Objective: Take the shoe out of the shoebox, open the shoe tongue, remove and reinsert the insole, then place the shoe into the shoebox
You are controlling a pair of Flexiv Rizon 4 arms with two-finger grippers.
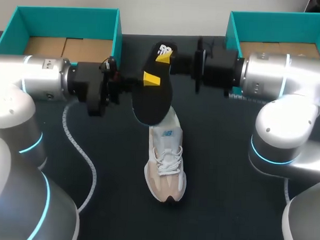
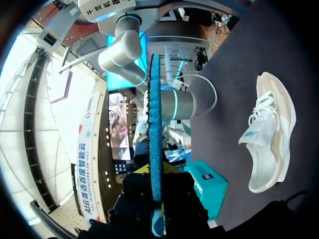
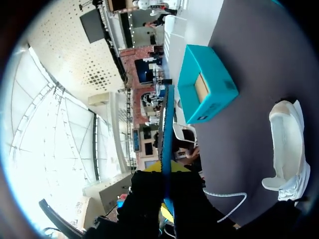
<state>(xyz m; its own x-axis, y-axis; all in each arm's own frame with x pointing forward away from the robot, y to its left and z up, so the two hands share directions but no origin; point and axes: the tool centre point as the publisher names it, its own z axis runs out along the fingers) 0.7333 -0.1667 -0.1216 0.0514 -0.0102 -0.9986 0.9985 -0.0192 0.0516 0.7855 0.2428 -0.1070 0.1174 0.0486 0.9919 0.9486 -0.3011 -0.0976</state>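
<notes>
From the head view I see the black insole (image 1: 150, 106) held in the air over the middle of the table (image 1: 225, 208), lying almost level. My left gripper (image 1: 149, 79) comes in from 9 o'clock and is clenched on the insole's middle part. My right gripper (image 1: 165, 57) comes in from 3 o'clock and is clenched on the insole's far end. The shoe (image 1: 166, 163) stands on the table at 6 o'clock from the insole, its toe pointing to 6 o'clock and its heel hidden under the insole. The left shoebox (image 1: 69, 12) is at 10 o'clock on the table and the right shoebox (image 1: 281, 19) at 2 o'clock, both open. A white cable (image 1: 91, 170) lies at about 8 o'clock. In the left wrist view the insole (image 2: 155, 124) shows edge-on as a blue strip running straight ahead from the left gripper (image 2: 155, 172), whose yellow tips press on it from both sides. Counting straight ahead as 12 o'clock, the shoe (image 2: 269, 139) lies on the dark table at about 2 o'clock from the gripper, and the right shoebox (image 2: 207, 184) sits just beside the fingers. In the right wrist view the right gripper (image 3: 168, 168) grasps the insole (image 3: 167, 124) the same way. The left shoebox (image 3: 207, 89) is at about 1 o'clock from it and the shoe (image 3: 289, 149) at about 3 o'clock.
</notes>
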